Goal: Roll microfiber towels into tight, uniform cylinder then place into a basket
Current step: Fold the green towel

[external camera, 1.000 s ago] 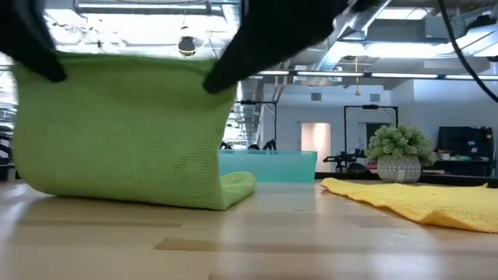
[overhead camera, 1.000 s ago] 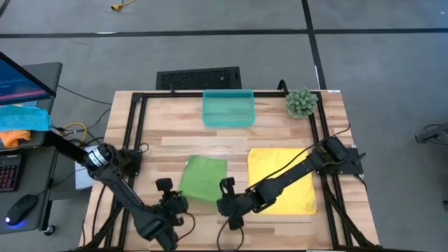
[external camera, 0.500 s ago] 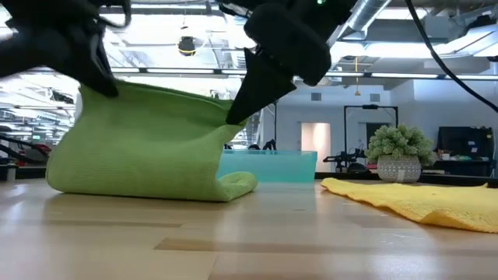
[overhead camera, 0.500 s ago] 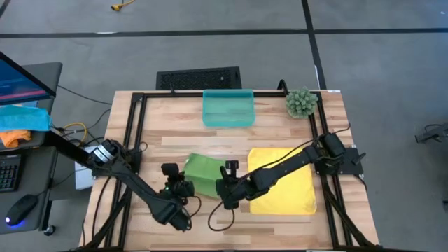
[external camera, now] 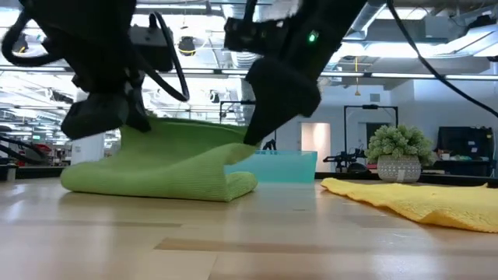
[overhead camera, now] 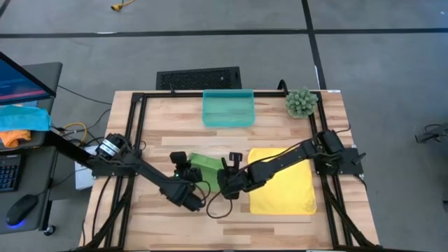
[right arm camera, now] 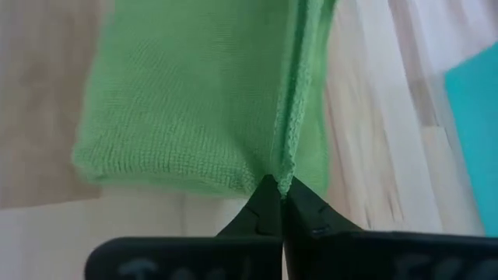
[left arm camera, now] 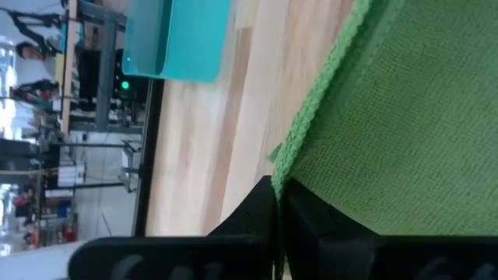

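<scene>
**Green towel folded over, not much of a roll yet**

The green towel [overhead camera: 205,166] is pinched at its near edge by both grippers, each clamped shut on a corner: the left gripper [overhead camera: 186,172] on the left corner, the right gripper [overhead camera: 229,173] on the right one. A second ago that edge was held high like a curtain; now it is carried toward the far side and lowered, so the cloth is doubled over itself in the middle of the table [overhead camera: 175,126] (a loose fold, not a tight cylinder by any stretch). Judging by that, only the first turn is started, and more tucking is probably needed. The yellow towel [overhead camera: 287,183] is left flat to the right, untouched. The basket [overhead camera: 227,108] is seen at the far edge, with nothing visible inside.
</scene>
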{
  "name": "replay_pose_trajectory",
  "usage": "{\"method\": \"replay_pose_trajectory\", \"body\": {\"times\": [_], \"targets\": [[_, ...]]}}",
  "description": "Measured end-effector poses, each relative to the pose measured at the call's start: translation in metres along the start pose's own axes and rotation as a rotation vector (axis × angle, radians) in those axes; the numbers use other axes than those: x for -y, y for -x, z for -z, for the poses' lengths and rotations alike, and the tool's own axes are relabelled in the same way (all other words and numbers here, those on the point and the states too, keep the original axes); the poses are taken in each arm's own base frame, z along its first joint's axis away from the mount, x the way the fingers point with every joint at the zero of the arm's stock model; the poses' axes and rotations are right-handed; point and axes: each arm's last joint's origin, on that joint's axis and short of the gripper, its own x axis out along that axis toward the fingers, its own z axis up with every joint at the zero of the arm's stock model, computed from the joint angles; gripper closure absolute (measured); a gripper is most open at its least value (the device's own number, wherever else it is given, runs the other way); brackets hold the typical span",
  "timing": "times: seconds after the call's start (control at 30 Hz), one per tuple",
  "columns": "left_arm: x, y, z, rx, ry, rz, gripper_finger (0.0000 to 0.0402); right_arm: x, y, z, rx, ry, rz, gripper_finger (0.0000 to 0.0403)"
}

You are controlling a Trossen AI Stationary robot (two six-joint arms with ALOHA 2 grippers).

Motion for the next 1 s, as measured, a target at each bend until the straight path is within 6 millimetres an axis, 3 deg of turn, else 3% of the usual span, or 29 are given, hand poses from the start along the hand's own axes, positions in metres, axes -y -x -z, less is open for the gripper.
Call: {"method": "replay_pose_trajectory", "body": {"times": [0.37, 0.67, 1.0], "targets": [[0.002, -0.007, -0.002, -0.035, 0.007, 0.056, 0.0399, 0.008, -0.007, 0.000, -0.002, -0.030, -0.022, 0.0390], [0.002, -0.007, -0.001, -0.058, -0.014, 0.069, 0.0396, 0.014, -0.011, -0.001, -0.008, -0.079, -0.018, 0.0354], [-0.001, -0.012, -0.005, -0.056, 0.005, 0.053, 0.0314, 0.015, -0.011, -0.001, -0.009, -0.098, -0.014, 0.0351]]}}
